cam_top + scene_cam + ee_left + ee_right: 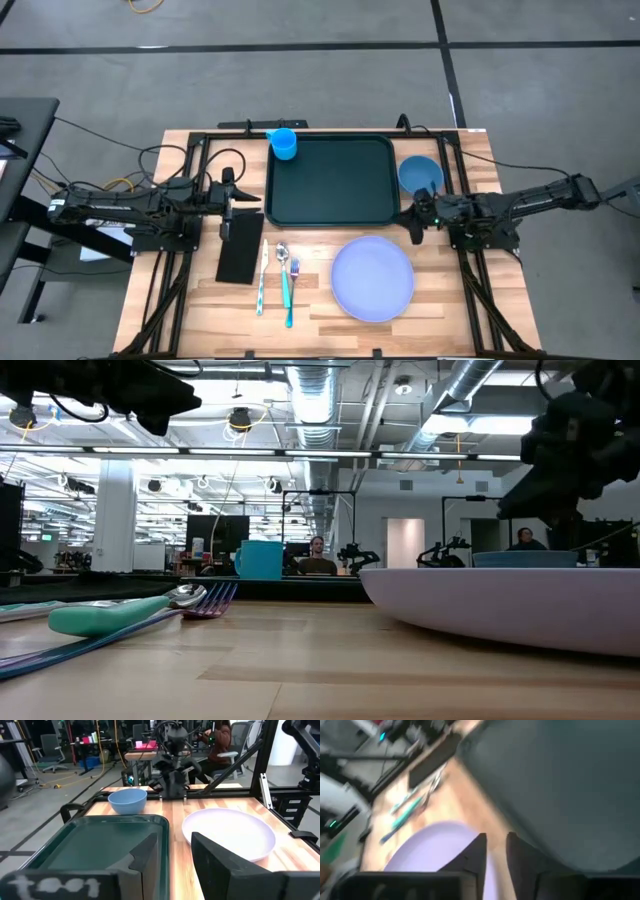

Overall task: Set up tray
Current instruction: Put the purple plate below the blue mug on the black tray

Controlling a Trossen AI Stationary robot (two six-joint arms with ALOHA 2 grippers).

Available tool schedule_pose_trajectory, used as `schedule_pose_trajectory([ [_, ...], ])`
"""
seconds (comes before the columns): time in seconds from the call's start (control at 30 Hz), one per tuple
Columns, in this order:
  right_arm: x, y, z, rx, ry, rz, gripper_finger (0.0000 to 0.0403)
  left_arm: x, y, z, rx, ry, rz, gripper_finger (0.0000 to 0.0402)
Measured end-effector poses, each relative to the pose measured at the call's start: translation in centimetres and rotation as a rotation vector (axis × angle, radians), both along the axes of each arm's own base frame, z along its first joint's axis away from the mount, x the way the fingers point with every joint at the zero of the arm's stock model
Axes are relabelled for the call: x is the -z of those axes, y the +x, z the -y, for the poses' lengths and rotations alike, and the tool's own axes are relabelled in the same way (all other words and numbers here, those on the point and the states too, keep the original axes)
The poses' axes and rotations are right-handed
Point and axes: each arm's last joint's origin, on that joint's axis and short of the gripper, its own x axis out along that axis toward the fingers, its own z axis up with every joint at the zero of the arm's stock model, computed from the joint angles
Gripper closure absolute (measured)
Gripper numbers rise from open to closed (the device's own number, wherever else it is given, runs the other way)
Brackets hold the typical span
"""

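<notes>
The dark green tray point(330, 182) lies flat at the table's middle, toward the far edge, and also shows in the left wrist view point(95, 845). My left gripper point(248, 205) hovers by the tray's left rim, above the black napkin point(240, 248). Its fingers are open by a narrow gap point(180, 855). My right gripper point(414, 222) hangs off the tray's near right corner, between the blue bowl point(420, 173) and the lavender plate point(372, 278). Its fingers point(496, 852) are slightly apart. Both grippers hold nothing.
A blue cup point(284, 144) stands at the tray's far left corner. A knife point(262, 280), spoon point(282, 255) and fork point(291, 292) lie between napkin and plate. Black frame rails point(200, 170) run along the table's left, right and far sides. People sit in the room beyond.
</notes>
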Motion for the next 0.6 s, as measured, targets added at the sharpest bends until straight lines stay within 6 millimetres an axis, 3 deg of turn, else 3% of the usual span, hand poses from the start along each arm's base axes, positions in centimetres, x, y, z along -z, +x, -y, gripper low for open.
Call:
schedule_pose_trajectory([
  [0.23,-0.1,0.8,-1.5,-0.130,0.064,-0.133,0.0280,0.1,0.0,0.0,0.000,-0.002,-0.009,0.0294],
  [0.4,0.9,1.0,-2.1,-0.083,0.118,-0.360,0.0278,0.1,0.0,0.1,0.032,-0.009,-0.009,0.0294],
  [0.6,1.0,2.4,-3.2,-0.099,0.118,-0.448,0.0278,0.1,0.0,0.2,0.063,-0.011,-0.008,0.0294],
])
